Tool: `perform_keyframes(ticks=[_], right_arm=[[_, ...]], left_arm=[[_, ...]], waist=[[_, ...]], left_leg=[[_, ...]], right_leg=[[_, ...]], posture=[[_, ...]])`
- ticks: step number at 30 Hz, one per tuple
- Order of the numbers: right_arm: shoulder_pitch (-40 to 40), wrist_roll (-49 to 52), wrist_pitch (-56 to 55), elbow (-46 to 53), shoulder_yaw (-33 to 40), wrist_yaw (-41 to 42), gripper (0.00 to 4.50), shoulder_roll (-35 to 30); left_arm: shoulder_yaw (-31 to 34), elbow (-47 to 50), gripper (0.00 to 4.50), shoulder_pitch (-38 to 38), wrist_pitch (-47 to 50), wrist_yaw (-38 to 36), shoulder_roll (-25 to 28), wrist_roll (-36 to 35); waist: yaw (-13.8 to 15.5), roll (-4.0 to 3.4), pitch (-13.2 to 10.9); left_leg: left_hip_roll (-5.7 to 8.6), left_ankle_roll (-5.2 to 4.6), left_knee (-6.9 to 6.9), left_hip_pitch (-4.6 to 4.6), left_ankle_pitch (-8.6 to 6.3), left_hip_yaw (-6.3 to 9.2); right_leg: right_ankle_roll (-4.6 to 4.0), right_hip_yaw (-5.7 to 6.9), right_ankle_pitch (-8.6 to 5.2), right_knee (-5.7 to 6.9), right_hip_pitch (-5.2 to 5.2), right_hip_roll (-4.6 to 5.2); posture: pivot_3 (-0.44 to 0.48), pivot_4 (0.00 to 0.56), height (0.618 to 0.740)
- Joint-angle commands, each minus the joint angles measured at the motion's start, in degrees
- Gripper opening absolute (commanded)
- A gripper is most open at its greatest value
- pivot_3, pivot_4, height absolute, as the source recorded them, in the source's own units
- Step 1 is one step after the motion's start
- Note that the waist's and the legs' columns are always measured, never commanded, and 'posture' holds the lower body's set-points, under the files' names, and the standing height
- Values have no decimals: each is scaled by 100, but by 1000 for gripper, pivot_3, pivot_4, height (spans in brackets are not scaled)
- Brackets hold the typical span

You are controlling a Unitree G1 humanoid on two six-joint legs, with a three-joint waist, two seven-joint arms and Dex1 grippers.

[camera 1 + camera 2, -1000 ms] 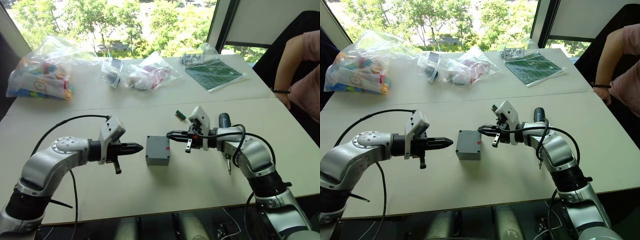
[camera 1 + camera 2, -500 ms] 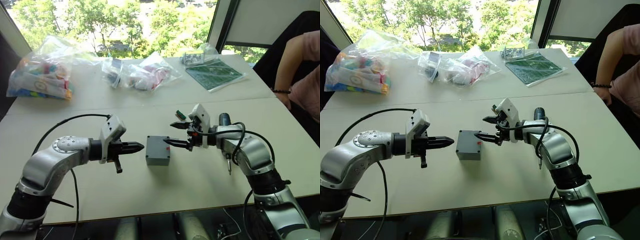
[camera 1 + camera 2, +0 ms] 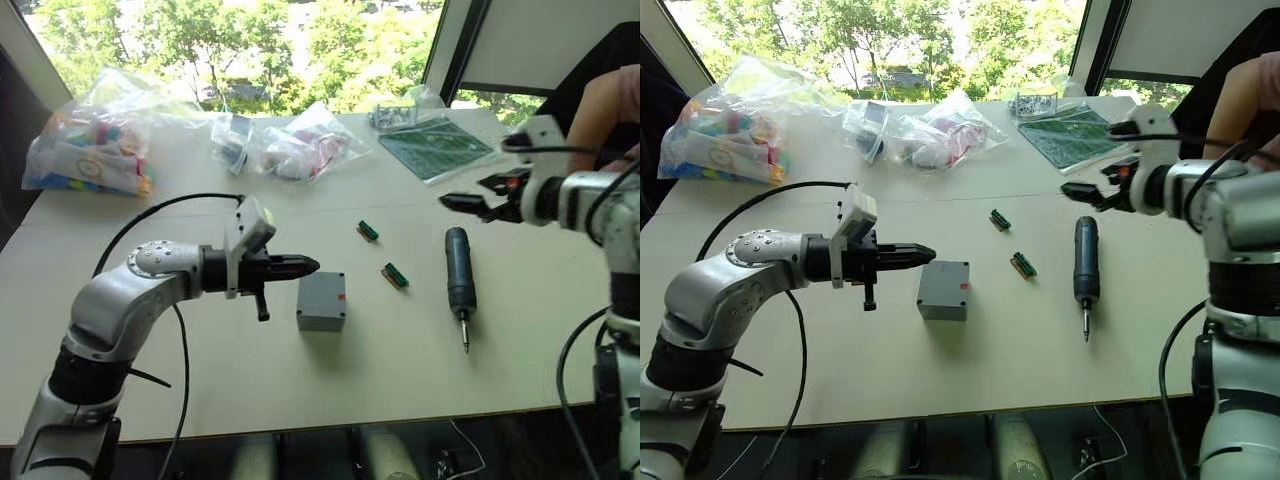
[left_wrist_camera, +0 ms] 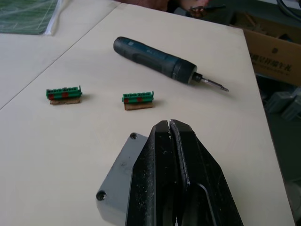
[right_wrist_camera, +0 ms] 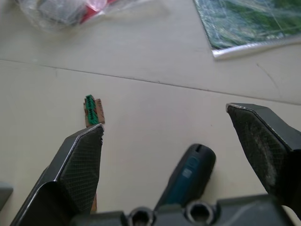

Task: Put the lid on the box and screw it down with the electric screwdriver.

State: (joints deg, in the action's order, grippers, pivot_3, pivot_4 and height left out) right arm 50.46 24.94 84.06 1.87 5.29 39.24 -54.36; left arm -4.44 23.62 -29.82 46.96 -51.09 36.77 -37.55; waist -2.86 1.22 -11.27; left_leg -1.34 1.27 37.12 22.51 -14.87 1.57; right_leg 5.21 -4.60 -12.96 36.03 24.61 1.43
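Your right gripper [image 3: 455, 202] was raised above the far right part of the table [image 3: 300, 390], its two black fingers spread wide apart and holding nothing. In the right wrist view those fingers [image 5: 77, 165] framed the blunt rear end of the electric screwdriver [image 3: 459, 279] on the table below, without touching it. The screwdriver lay flat, free of both grippers, its thin metal bit pointing toward the near edge. Just to its left sat two small green connector pieces, one [image 3: 394, 275] near the tool and the other [image 3: 367, 231] farther back.

Your left gripper [image 3: 312, 265] had its fingers pressed together, empty, and pointed rightward just over the left edge of the box [image 3: 321, 301]; whether the tips touched it you couldn't tell. The box stood near the middle of the table with the lid already seated on top, a screw hole [image 4: 100, 195] visible at a corner and a tiny red spot at its right edge.

Along the far side lay clear bags of coloured parts [image 3: 88, 158], more bags [image 3: 290, 150] and a green board [image 3: 440, 145]. A person's arm [image 3: 605, 100] showed at the far right.
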Motion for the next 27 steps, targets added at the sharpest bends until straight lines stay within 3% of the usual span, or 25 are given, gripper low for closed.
perform_keyframes(ticks=[1, 9, 16, 26, 27], right_arm=[[-191, 362, 792, 114, -443, 202, 4472, -394], [-428, 1255, 844, -458, -1206, -51, 4472, -803], [503, 1552, 844, -2335, -1832, -670, 4472, -56], [846, 1126, 844, -2503, -3025, -324, 4472, 251], [811, 1115, 844, -2391, -3173, -228, 4053, 228]], left_arm=[[-150, 178, 0, -52, -211, 37, -108, 108], [-421, 324, 0, 210, -486, 53, -137, 389], [-281, 637, 0, 619, -348, 537, -308, 308], [-171, 972, 0, 914, -196, 980, -311, 253], [-138, 1032, 0, 985, -179, 1009, -292, 225]], waist=[[-4, -5, -2], [11, -6, -5], [-58, -4, -5], [-69, -4, -4], [-72, -3, -4]], left_leg=[[-2, -1, 0, 0, 0, -2], [1, 0, 14, 1, 0, -14], [1, 0, 20, -2, 0, -19], [1, -1, 14, 3, 0, -10], [1, 0, 14, 3, 0, -10]], right_leg=[[1, -1, 1, 0, 0, -2], [14, -10, -7, 4, 2, 3], [15, -15, -5, 6, 0, 3], [13, -12, -3, 5, 0, 0], [13, -12, -4, 5, 0, 1]], posture=[[0, 150, 740], [0, 150, 740], [0, 150, 740], [0, 150, 740], [0, 150, 740]])
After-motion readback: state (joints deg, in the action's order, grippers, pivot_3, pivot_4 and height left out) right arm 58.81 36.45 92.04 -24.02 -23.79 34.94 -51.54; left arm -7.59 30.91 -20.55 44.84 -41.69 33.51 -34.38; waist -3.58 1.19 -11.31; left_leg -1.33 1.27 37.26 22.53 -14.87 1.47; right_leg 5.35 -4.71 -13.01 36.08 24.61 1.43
